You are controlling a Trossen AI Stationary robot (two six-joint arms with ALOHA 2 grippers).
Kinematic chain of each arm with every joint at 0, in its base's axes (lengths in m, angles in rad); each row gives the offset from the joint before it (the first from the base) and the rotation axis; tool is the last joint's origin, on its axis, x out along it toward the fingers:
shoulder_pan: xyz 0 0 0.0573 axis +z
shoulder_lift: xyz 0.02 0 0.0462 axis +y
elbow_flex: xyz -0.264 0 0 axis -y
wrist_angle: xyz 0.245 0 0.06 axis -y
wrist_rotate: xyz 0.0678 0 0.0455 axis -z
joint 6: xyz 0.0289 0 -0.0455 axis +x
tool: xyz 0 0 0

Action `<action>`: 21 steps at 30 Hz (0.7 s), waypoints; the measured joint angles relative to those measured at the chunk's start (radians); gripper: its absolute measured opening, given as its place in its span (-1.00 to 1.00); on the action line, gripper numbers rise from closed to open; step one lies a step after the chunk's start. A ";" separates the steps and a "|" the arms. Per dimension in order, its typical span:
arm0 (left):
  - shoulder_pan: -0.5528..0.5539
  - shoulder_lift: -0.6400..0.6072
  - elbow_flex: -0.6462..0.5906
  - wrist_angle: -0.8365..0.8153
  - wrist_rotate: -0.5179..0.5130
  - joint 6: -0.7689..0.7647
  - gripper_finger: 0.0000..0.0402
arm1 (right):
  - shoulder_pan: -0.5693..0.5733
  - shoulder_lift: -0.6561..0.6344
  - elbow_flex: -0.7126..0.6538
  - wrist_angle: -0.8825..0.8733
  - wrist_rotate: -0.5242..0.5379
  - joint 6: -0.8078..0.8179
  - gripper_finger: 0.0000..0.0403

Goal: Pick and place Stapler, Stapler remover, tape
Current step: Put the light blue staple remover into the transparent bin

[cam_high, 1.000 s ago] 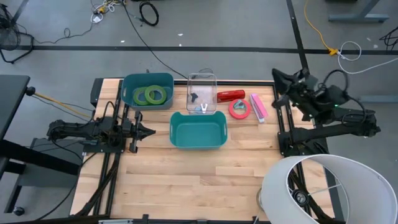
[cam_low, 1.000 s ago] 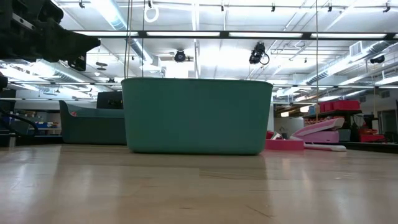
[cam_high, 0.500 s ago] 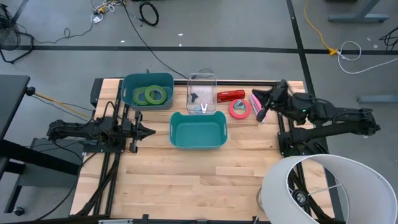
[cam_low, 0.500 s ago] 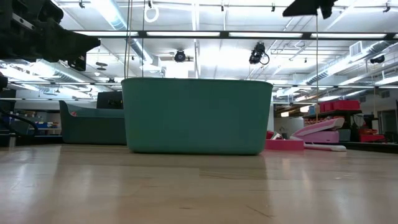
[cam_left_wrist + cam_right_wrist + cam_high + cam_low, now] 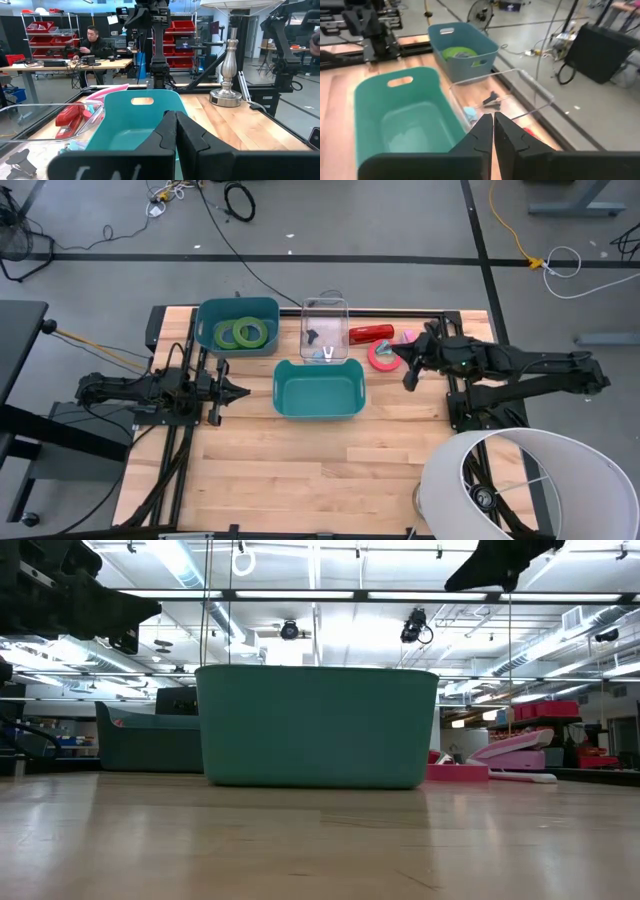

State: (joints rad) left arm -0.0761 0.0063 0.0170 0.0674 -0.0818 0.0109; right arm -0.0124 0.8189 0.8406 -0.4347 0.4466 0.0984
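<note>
Tape, pink roll (image 5: 385, 354): flat on table at far right, just R of clear bin, beside right gripper tip.
Tape, green rolls (image 5: 243, 333): two, side by side in blue bin, far-left of table; also seen in right wrist view (image 5: 458, 52).
Table (image 5: 300, 470): light wood planks, near half bare; black frame rails along both sides.
Lamp (image 5: 520, 485): white shade at near-right corner; metal stem and base show in left wrist view (image 5: 227, 75).
Left gripper (image 5: 243, 391): fingers clenched, nothing held; low at left edge, tip pointing at teal bin, apart from it.
Teal bin (image 5: 317, 388): mid-table, nothing seen in it; fills the low view (image 5: 317, 725).
Right gripper (image 5: 397, 357): fingers pressed together, nothing held; above table on right, just R of pink roll, arm reaching in from right edge.
Clear bin (image 5: 325, 330): behind teal bin; small dark and light items inside, likely staple removers, too small to be sure.
Red stapler (image 5: 371, 333): lying R of clear bin, behind pink roll.
Pink stapler (image 5: 408, 336): mostly hidden under right arm; open in low view (image 5: 515, 750).
Blue bin (image 5: 237, 326): far-left, L of clear bin.
Floor (image 5: 350, 240): grey concrete, black and yellow cables, black tape lines.
Room: shelves w/ red bins, workbench, seated person (image 5: 93, 45) at desk; ceiling strip lights, ducts.
</note>
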 joint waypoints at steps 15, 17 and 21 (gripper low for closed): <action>0.000 0.000 0.000 0.000 0.000 0.000 -0.99 | -0.002 0.090 0.000 0.000 -0.022 0.035 -0.91; 0.000 0.000 0.000 0.000 0.000 0.000 -0.99 | -0.002 0.097 0.000 0.001 -0.022 0.036 -0.91; 0.000 0.000 0.000 0.000 0.000 0.000 -0.99 | -0.002 0.104 -0.007 0.007 -0.022 0.036 -0.91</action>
State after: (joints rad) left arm -0.0763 0.0063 0.0170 0.0677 -0.0818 0.0109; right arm -0.0145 0.9234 0.8331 -0.4280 0.4250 0.1341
